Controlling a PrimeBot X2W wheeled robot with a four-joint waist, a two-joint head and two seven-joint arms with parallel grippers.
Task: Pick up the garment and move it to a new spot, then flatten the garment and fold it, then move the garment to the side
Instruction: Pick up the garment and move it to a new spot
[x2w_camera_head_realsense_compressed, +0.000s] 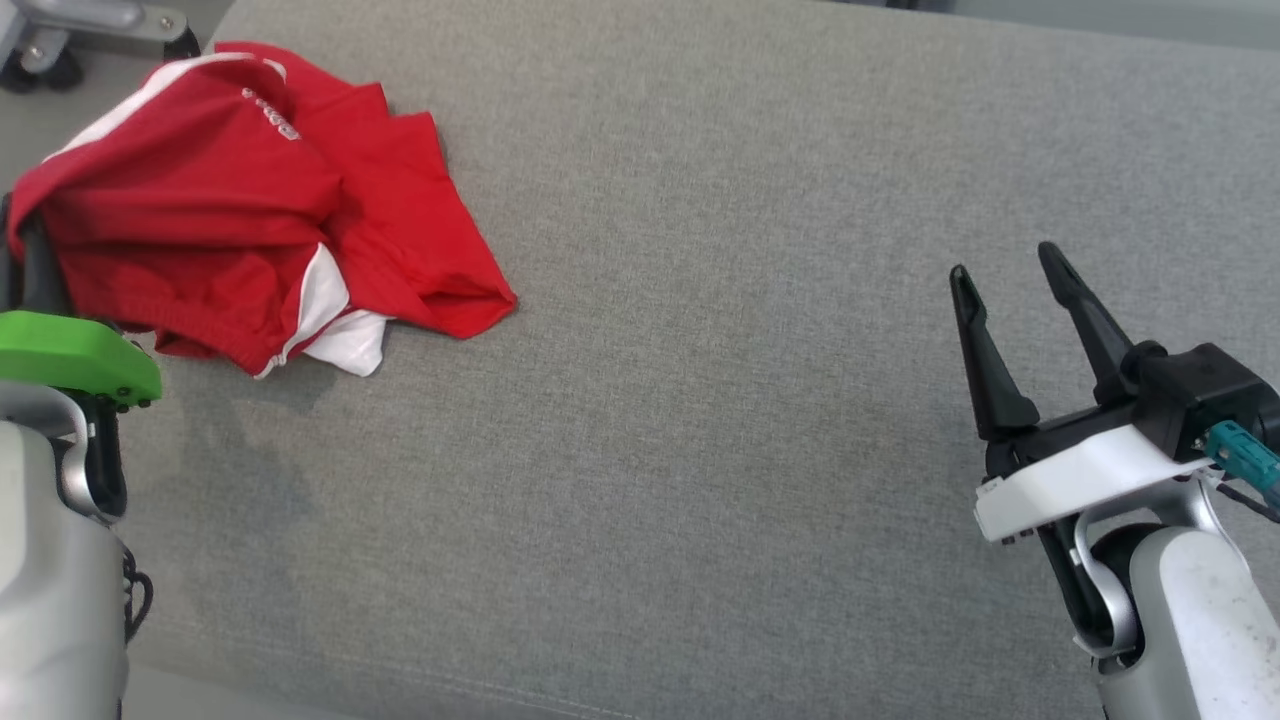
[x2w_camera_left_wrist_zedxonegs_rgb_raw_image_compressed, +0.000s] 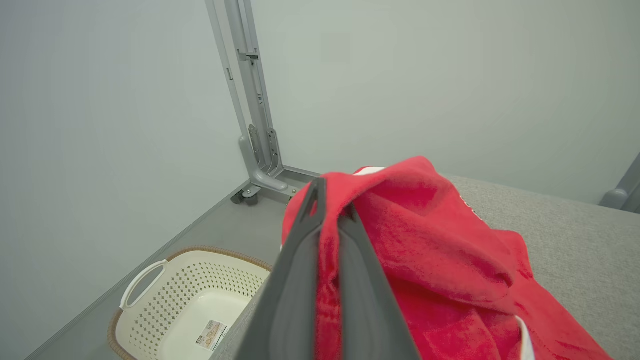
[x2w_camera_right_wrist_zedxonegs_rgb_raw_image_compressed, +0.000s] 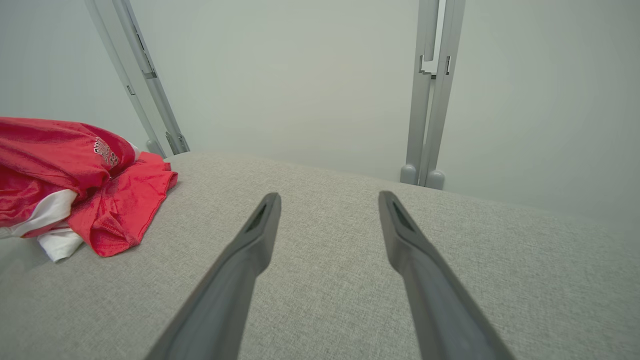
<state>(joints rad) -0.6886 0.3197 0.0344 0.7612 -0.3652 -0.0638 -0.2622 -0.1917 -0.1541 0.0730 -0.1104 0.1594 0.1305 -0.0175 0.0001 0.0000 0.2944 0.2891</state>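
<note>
The garment (x2w_camera_head_realsense_compressed: 250, 200) is a crumpled red shirt with white trim, lying at the far left of the grey fabric table (x2w_camera_head_realsense_compressed: 700, 350). In the left wrist view my left gripper (x2w_camera_left_wrist_zedxonegs_rgb_raw_image_compressed: 330, 210) is shut on a fold of the garment (x2w_camera_left_wrist_zedxonegs_rgb_raw_image_compressed: 425, 240), red cloth pinched between its two dark fingers. In the head view only the left gripper's fingertips are hidden under the cloth's left edge. My right gripper (x2w_camera_head_realsense_compressed: 1005, 262) hovers at the right side, open, nothing between its fingers; the right wrist view shows the right gripper (x2w_camera_right_wrist_zedxonegs_rgb_raw_image_compressed: 327, 200) spread over bare fabric, with the garment (x2w_camera_right_wrist_zedxonegs_rgb_raw_image_compressed: 75, 180) far to its left.
A white perforated laundry basket (x2w_camera_left_wrist_zedxonegs_rgb_raw_image_compressed: 165, 295) stands on the floor beside the table's left edge. Grey metal frame posts (x2w_camera_right_wrist_zedxonegs_rgb_raw_image_compressed: 430, 100) rise behind the table against a pale wall. The table's left edge lies close to the garment.
</note>
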